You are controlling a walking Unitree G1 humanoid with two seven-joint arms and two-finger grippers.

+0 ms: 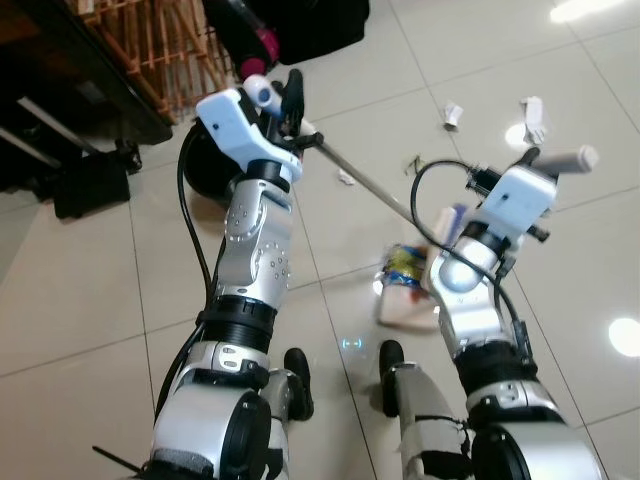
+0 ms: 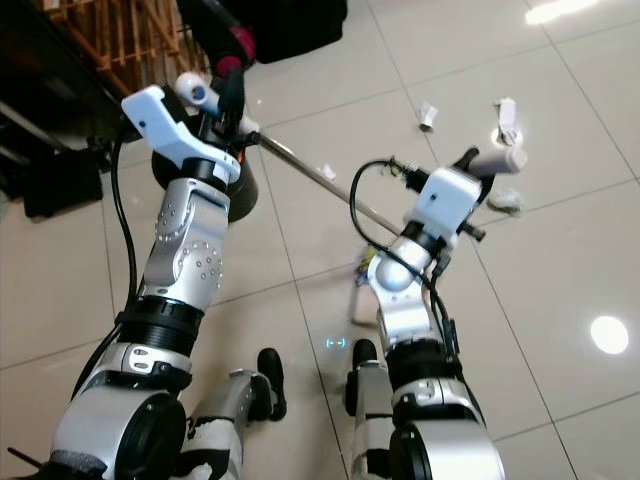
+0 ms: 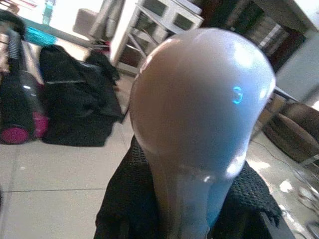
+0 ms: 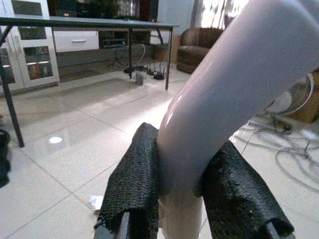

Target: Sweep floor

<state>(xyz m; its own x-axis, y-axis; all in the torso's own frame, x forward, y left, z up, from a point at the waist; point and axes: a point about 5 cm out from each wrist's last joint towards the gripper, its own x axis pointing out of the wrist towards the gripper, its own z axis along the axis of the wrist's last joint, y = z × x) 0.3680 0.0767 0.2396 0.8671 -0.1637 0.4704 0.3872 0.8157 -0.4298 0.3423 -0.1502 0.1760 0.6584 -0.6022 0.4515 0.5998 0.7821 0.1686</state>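
Note:
My left gripper is shut on the top of a broom handle, just below its white rounded knob. The thin metal handle slants down to the right toward a white dustpan on the tiles between my arms, with colourful wrappers at it. The broom head is partly hidden behind my right arm. My right gripper is shut on a curved white dustpan handle, its black padded fingers pressing both sides. Paper scraps lie on the floor ahead.
More scraps lie at the far right and under the broom handle. A wooden rack, a black bag and a vacuum with a pink part stand at the back left. A black round bin sits behind my left arm.

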